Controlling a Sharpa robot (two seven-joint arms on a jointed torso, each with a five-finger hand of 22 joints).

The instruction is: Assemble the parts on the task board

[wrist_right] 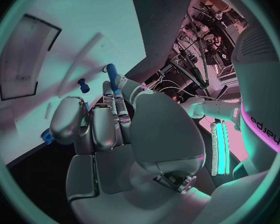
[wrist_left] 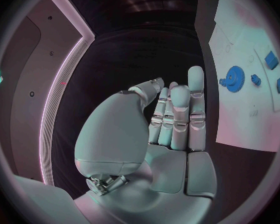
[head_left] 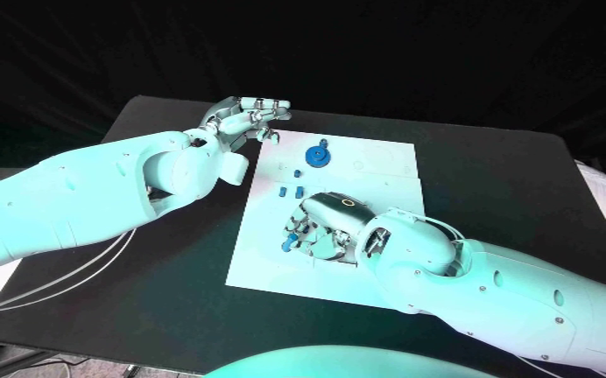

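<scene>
Over on the left, the left robot hand (head_left: 253, 115) hovers above the black counter (head_left: 151, 282) just off the far left corner of the task board (head_left: 379, 155). Its fingers (wrist_left: 196, 99) stand fairly straight and close together with nothing in them, and they touch no part.

On the white task board, toward its far edge, a blue gear (head_left: 320, 156) lies flat; the left wrist view shows it too (wrist_left: 234, 77), with a small blue peg (wrist_left: 255, 79) just beside it. Nearer the board's middle, two small blue blocks (head_left: 289, 192) lie side by side, apart from the gear.

Further right and nearer the robot, the right robot hand (head_left: 326, 220) is held above the near half of the board, palm lowered, fingers curled over a cluster of small blue parts (head_left: 289, 240). In the right wrist view its fingertips (wrist_right: 115, 97) meet a slim blue pin (wrist_right: 113, 74), which stands up from them. I cannot tell whether the pin is truly pinched or merely touched. Another small blue piece (wrist_right: 83, 85) lies on the board just beside it.
</scene>
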